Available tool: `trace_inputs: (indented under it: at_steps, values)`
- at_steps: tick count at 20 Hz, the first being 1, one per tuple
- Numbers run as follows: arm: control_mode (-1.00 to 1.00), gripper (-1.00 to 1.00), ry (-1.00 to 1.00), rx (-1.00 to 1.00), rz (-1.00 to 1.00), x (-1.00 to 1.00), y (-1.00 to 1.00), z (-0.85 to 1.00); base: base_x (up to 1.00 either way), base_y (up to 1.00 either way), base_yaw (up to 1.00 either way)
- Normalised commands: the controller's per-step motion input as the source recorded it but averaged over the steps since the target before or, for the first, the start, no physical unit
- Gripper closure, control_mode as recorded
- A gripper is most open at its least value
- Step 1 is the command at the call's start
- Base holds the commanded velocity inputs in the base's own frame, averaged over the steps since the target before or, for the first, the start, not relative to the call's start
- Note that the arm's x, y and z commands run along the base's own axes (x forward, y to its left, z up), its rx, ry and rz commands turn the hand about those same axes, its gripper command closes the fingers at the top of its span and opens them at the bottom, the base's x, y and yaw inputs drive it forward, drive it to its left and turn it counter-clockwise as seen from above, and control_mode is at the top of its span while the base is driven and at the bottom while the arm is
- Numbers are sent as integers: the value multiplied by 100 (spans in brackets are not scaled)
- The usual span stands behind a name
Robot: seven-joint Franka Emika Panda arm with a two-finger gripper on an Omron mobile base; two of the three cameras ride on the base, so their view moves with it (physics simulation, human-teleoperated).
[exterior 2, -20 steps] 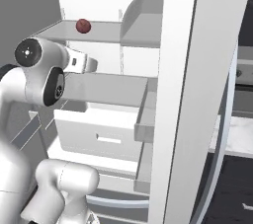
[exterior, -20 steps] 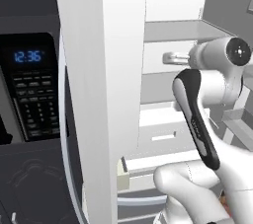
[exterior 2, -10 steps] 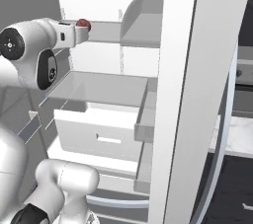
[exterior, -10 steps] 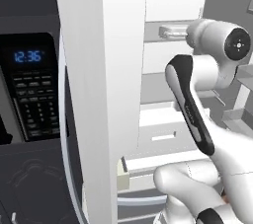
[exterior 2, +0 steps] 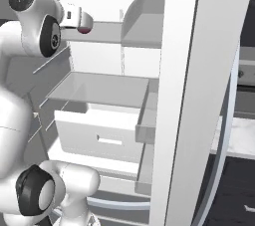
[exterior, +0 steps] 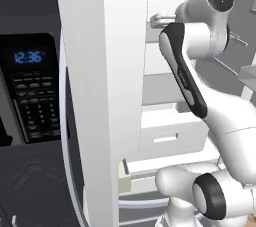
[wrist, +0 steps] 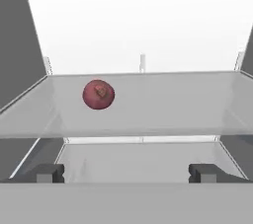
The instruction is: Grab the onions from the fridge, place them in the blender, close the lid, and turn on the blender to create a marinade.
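One onion [wrist: 99,94], a small maroon-red bulb, rests on the fridge's upper glass shelf [wrist: 173,104], left of centre in the hand view. My gripper [wrist: 127,172] is open, its fingertips [wrist: 49,172] spread wide, level with the shelf's front edge and short of the onion. In the right base view the hand [exterior 2: 77,18] reaches into the open fridge [exterior 2: 199,95] and partly covers the onion [exterior 2: 85,30]. The left base view has the hand [exterior: 159,19] just past the edge of the fridge door [exterior: 100,96]. The blender and lid are out of view.
A black microwave [exterior: 30,91] with a keypad stands left of the fridge door. Below the upper shelf are a second glass shelf [exterior 2: 99,85] and a white drawer [exterior 2: 99,135]. Door bins [exterior 2: 147,120] jut in from the right.
The arm has lifted and the hand has risen from the middle shelf's height to the upper shelf, closer to the onion. The onion has not moved.
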Motion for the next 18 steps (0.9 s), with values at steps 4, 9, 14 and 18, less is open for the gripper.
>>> trace_inputs:
  at_steps: [4, 9, 14, 18]
  values:
    - [-100, -100, 13, -2, 4, 26, 24, -32, 0, 0, 0]
    - [-100, -100, 0, -1, 8, 26, 37, -49, 0, 0, 0]
    - [-100, -100, 0, 0, 7, 45, 9, -34, 0, 0, 0]
    - [-100, -100, 0, 0, 1, 67, 0, -4, 0, 0, 0]
